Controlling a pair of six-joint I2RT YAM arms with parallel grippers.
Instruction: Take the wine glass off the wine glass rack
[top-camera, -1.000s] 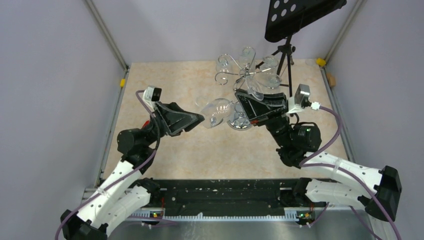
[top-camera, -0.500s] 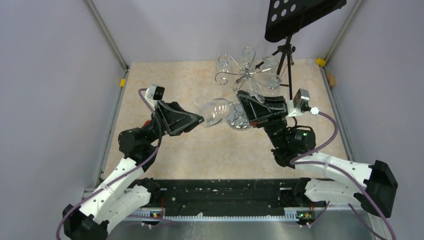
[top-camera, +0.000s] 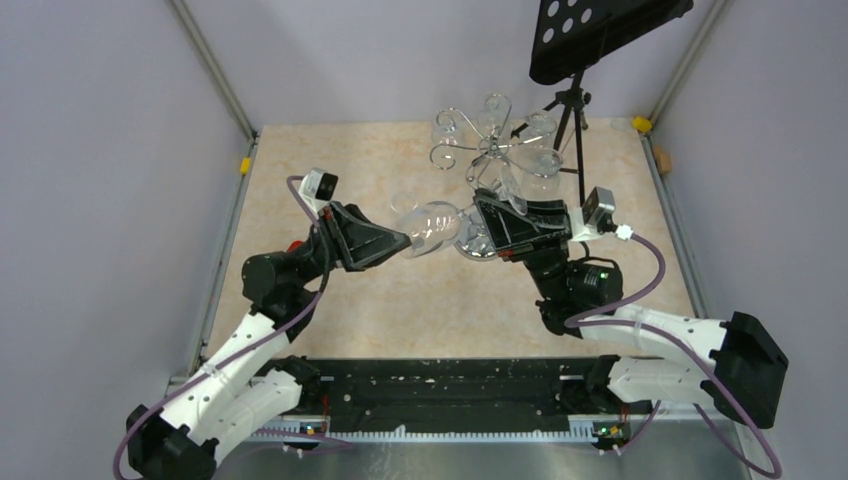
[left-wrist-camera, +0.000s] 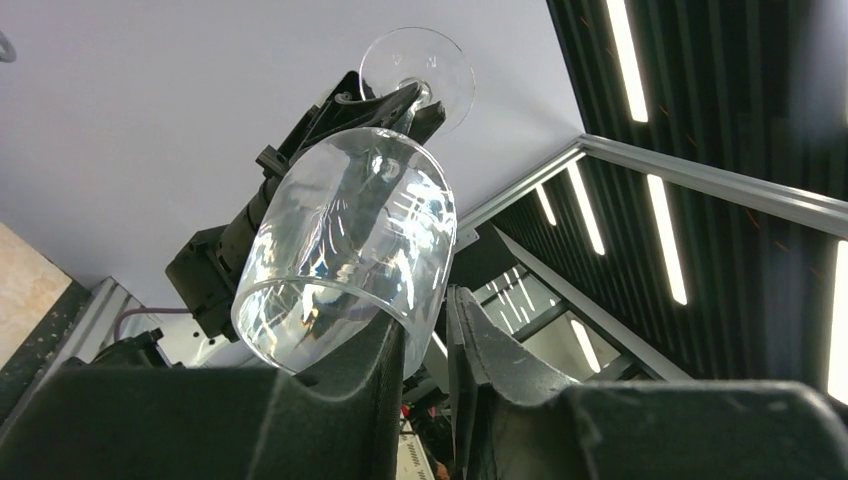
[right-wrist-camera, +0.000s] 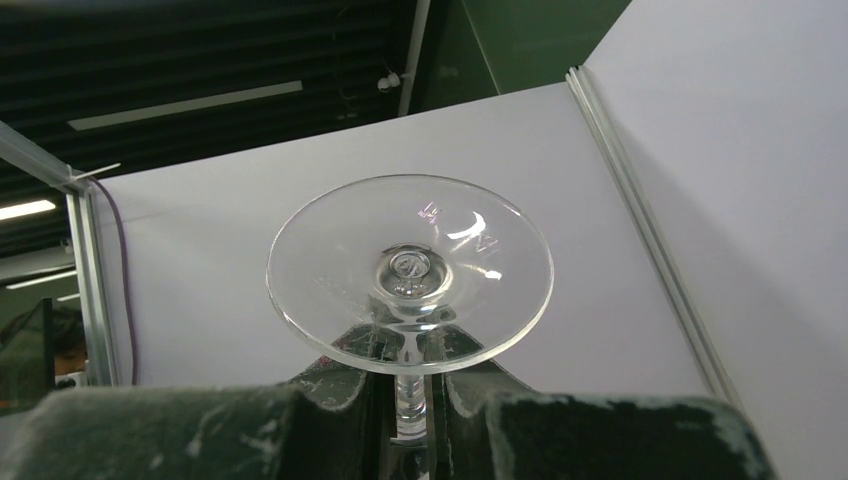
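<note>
Beige marbled table (top-camera: 330, 170): wine glass rack (top-camera: 490, 148) stands upper centre, black tripod music stand (top-camera: 610, 35) upper right.

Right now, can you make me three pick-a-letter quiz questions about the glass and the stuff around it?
1. Where is the clear wine glass?
A inside a box
B held up in the air
C upside down on a shelf

2. What colour is the flat music-stand tray with round holes?
A red
B white
C black

3. What are the right arm's fingers doing?
A shut on the glass's thin stem
B spread wide open
C hidden out of sight

Answers:
1 B, the top view shows it held aloft with nothing under it.
2 C, the tray is plainly black against the pale wall.
3 A, the right wrist view shows the stem pinched between them, just under the round foot.
</note>
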